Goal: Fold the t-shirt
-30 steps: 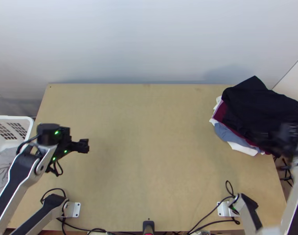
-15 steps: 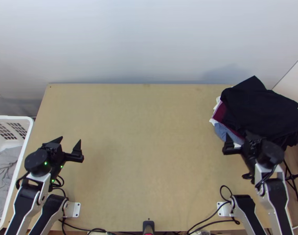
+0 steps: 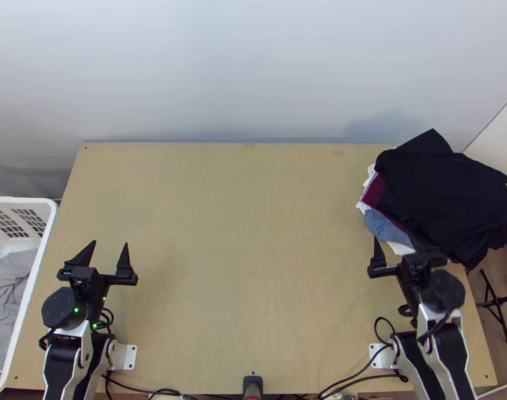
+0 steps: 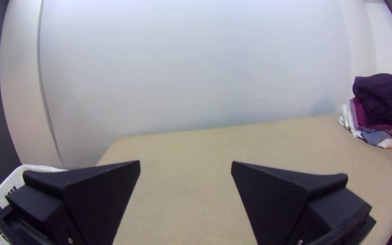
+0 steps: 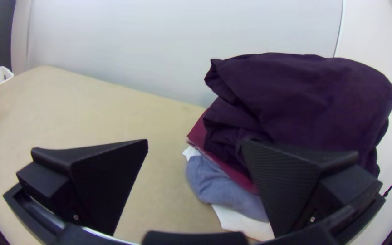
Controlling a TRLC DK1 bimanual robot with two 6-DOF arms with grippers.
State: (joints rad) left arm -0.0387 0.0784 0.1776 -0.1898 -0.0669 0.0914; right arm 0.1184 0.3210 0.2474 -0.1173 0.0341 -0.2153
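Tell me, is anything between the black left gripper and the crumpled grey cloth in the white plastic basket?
Yes, the basket's side wall stands between the left gripper and the grey cloth. It might reach over.

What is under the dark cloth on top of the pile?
Beneath the dark cloth, edges of maroon cloth, blue-grey cloth and white cloth stick out. The rest is covered, so I can't tell how they are folded.
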